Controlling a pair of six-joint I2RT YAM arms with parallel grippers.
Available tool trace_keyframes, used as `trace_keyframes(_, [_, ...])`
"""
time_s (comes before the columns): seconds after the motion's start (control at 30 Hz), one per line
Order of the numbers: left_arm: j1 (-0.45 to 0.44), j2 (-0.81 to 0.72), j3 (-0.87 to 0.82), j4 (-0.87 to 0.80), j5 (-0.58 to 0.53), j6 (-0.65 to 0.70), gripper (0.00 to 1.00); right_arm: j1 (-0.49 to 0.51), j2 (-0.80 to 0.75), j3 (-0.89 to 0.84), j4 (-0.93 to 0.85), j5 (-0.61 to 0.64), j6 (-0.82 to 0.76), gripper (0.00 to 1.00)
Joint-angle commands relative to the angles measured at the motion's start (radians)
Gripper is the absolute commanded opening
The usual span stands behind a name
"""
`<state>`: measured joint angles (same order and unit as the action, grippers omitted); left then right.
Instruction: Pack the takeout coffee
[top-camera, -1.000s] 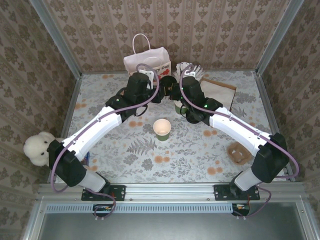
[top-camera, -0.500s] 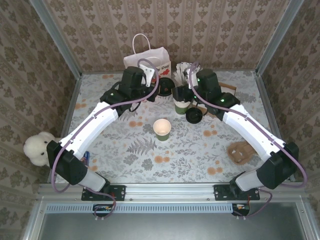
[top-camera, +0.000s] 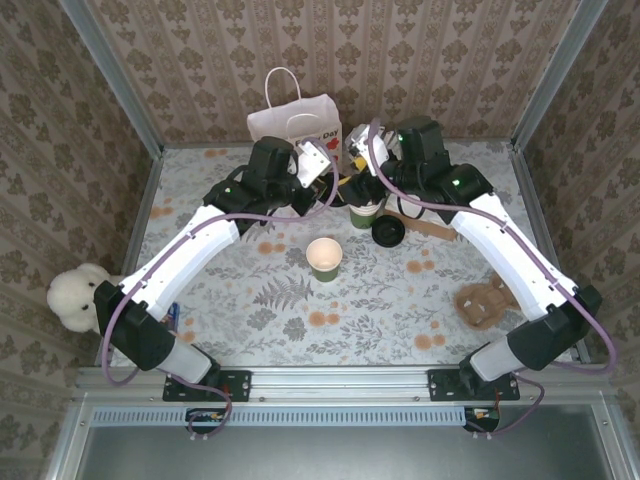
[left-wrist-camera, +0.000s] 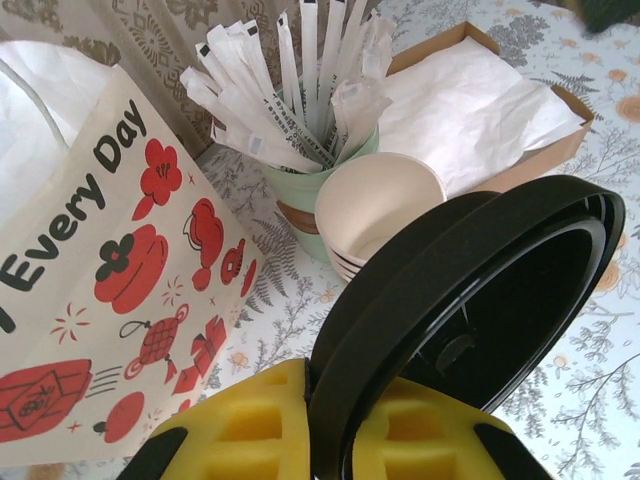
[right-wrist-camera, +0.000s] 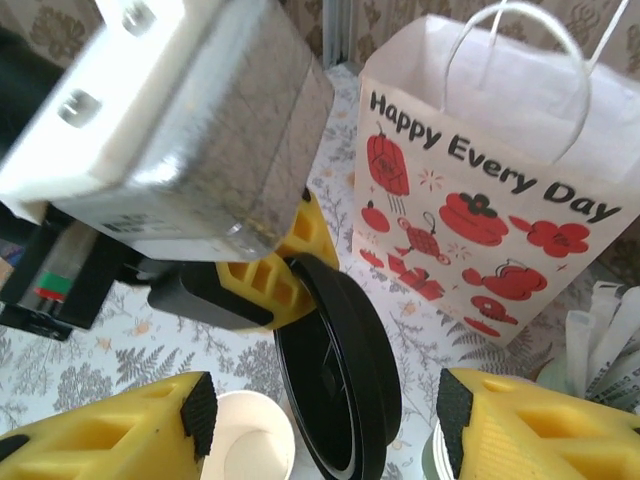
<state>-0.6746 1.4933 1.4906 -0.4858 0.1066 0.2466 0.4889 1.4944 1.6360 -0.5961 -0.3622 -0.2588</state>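
Left hand (left-wrist-camera: 335, 432) clenched on glossy round black plastic lid (left-wrist-camera: 470, 290), right hand (right-wrist-camera: 320, 410) spread open, paper bag (right-wrist-camera: 480, 210) behind

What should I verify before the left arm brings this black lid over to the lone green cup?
1. Grip: left gripper shut on the round black plastic lid, rim between its fingers. Ok.
2. Clearance: right gripper open, fingers either side of the lid without touching it. Ok.
3. Target: single green paper cup stands upright mid-table. Ok.
4. Cup closed: its cream inside is exposed, no lid on it. Not ok.
5. Destination: white printed paper bag stands upright; whether its mouth is open wide enough, cannot tell.
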Motion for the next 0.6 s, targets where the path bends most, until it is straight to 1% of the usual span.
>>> trace_keyframes(0.0, [-0.002, -0.038, 0.031, 0.021, 0.018, 0.078, 0.00, 0.001, 0.018, 0.044, -0.086, -0.041, -0.044, 0.63])
trace_keyframes(0.13, [-0.002, -0.037, 0.036, 0.018, 0.052, 0.083, 0.00, -0.003, 0.043, 0.067, -0.128, -0.041, -0.071, 0.62])
trace_keyframes(0.23, [-0.003, -0.039, 0.037, 0.015, 0.092, 0.084, 0.00, -0.003, 0.062, 0.080, -0.133, -0.029, -0.082, 0.59])
trace_keyframes(0.33, [-0.003, -0.043, 0.037, 0.013, 0.118, 0.083, 0.00, -0.003, 0.082, 0.110, -0.132, -0.005, -0.078, 0.51])
trace_keyframes(0.5, [0.001, -0.054, 0.035, 0.013, 0.169, 0.077, 0.00, -0.004, 0.100, 0.127, -0.133, 0.005, -0.086, 0.43])
trace_keyframes(0.57, [0.003, -0.054, 0.037, 0.009, 0.192, 0.076, 0.00, -0.004, 0.101, 0.126, -0.123, 0.004, -0.083, 0.39])
